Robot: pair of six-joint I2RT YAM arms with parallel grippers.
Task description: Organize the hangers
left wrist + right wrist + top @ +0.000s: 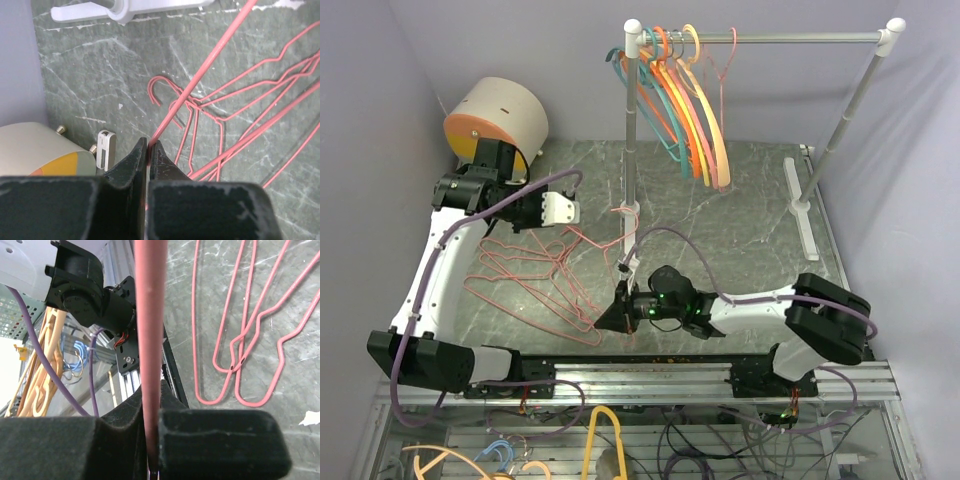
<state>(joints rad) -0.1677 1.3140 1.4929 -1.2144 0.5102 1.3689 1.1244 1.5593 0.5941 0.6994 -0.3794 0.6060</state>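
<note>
- Pink wire hangers (pixel 535 285) lie in a tangled heap on the dark marbled table (pixel 740 220), left of centre in the overhead view, their hooks and shoulders crossing one another.
- A pink wire (pixel 200 75) rises out of that heap into the left gripper (pixel 150 146), whose jaws are pressed together on it.
- The right gripper (pixel 152 400) sits low and central in the overhead view, just beside the foot of the rack's left post (pixel 632 130). Its jaws are pinched onto a pink strand (pixel 150 315). I cannot tell whether both arms hold the same hanger.
- Plastic hangers (pixel 690 100) in teal, orange, yellow and peach hang bunched by their hooks at the left end of the silver rail (pixel 790 38), top centre.
- A beige drum (pixel 498 118) with an orange face sits at the upper left.
- Below the table's near edge, at the bottom of the frame, a yellow hanger (pixel 605 430) and a peach hanger (pixel 440 460) lie among cables.
</note>
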